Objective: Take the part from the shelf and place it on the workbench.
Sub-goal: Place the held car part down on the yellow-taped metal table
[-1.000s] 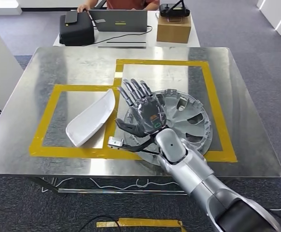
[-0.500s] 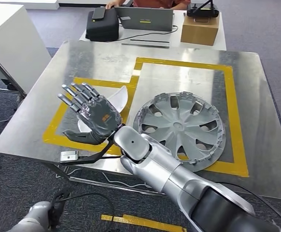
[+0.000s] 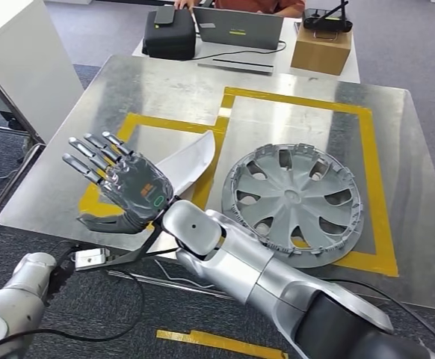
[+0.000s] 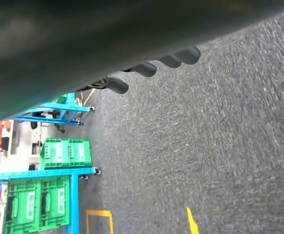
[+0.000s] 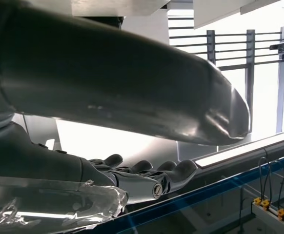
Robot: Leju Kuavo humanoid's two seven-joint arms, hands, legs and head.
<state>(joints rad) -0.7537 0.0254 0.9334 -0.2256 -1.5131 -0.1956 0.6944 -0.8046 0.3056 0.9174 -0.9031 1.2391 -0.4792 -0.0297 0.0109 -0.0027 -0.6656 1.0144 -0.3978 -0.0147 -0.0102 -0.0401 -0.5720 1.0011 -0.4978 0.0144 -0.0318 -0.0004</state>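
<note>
Right now the right hand [image 3: 128,191] hovers over the near-left corner of the steel workbench [image 3: 164,93], palm down, fingers spread apart and straight, holding nothing. Just behind it lies a white curved part [image 3: 193,166], resting w/ one end inside the yellow tape outline [image 3: 373,161], partly hidden by the hand. Grey wheel cover [image 3: 293,202] lies flat on the bench to the right, well apart from the hand, its near edge over the tape. Left arm hangs low at the bench's near-left side; left hand [image 4: 159,61] shows dark fingertips above grey carpet, can't tell if they're apart or curled. Far side: laptop [image 3: 238,28], black case [image 3: 169,36], cardboard box [image 3: 322,48], and a person seated behind.
</note>
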